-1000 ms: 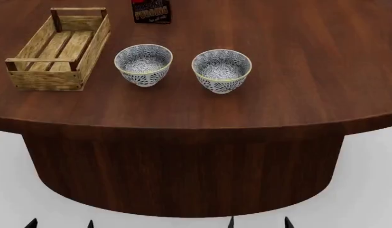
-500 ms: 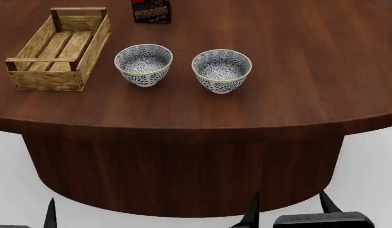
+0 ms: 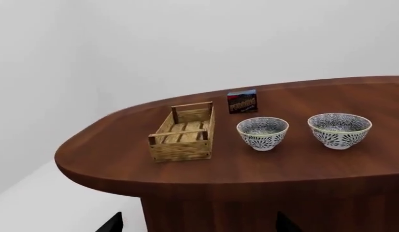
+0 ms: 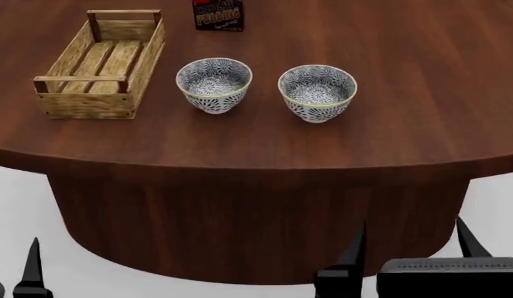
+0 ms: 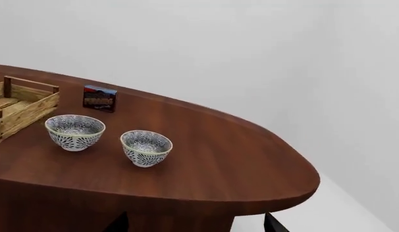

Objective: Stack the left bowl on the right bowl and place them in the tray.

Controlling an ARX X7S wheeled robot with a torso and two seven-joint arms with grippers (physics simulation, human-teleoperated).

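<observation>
While both bowls are sitting side by side at upper centre of the worktop (image 4: pixel 389 124), left bowl (image 4: pixel 213 84) beside right bowl (image 4: pixel 317 92), the tray (image 4: pixel 99 62) is lying upper left; the right tool (image 4: pixel 410 245) is showing spread fingers, the left tool (image 4: pixel 31 267) I cannot tell.

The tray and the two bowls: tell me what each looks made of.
The tray looks like pale unfinished wood: visible grain, slatted bottom, plank sides. The left bowl and the right bowl look like glazed ceramic: white with a fine dark-blue pattern and a smooth pale rim, though a render cannot confirm that.
</observation>
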